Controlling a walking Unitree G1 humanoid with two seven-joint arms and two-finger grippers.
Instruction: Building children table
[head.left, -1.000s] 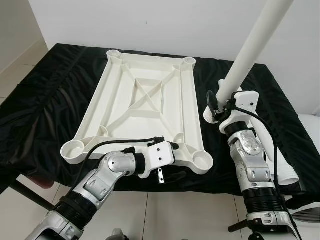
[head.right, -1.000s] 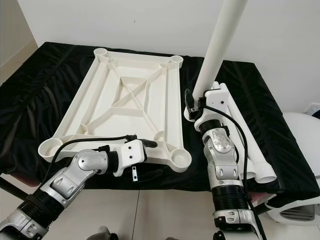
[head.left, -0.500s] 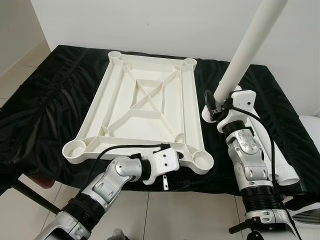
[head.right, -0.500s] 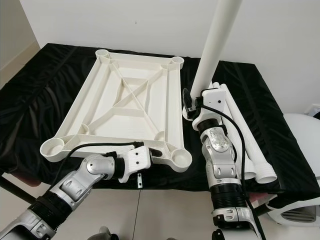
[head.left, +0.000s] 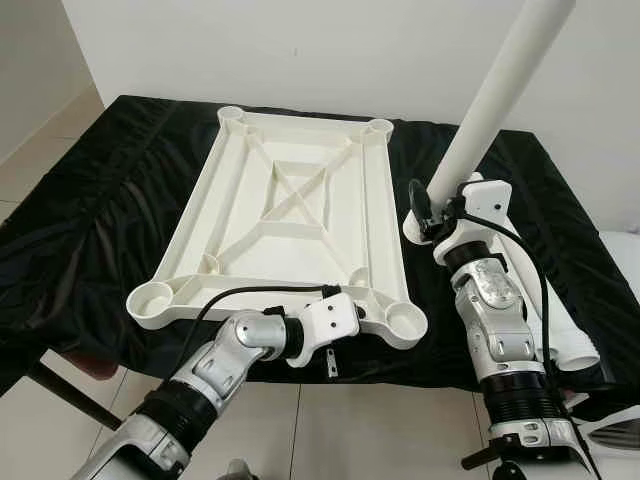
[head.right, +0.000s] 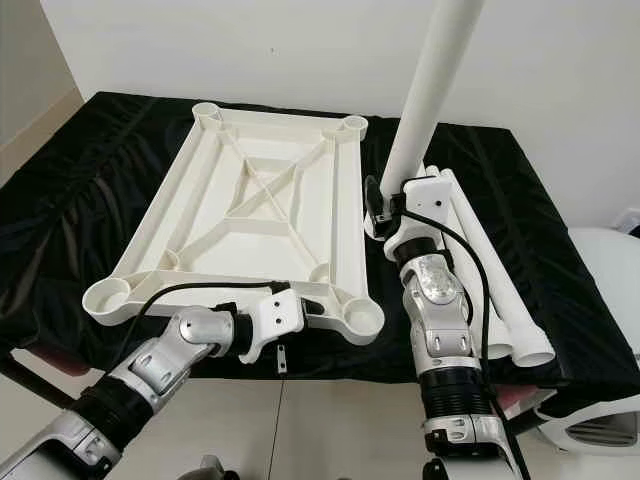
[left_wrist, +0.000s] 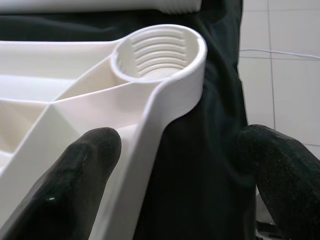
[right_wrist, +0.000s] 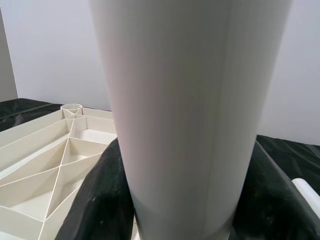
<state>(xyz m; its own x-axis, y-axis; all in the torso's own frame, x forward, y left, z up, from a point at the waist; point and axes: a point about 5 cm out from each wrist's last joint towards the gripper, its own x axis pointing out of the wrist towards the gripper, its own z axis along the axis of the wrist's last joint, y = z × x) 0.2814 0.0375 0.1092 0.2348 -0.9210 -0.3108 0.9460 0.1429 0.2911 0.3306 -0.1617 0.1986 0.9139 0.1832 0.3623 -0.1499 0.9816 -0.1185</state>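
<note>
An upturned white tabletop lies on the black-draped table, with a threaded socket at each corner. My left gripper is open at the near edge. One black finger is inside the rim and the other is outside, just short of the near-right socket. My right gripper is shut on a long white table leg. It holds the leg upright and leaning a little, to the right of the tabletop. The leg sits between both black fingers.
More white legs lie on the cloth to the right of my right arm. A white appliance stands on the tiled floor at the lower right. The table's front edge runs just under the left wrist.
My left gripper has moved down and a little right at the near edge, closing in on the rim beside the near-right socket. The right gripper still holds the leg in much the same place.
</note>
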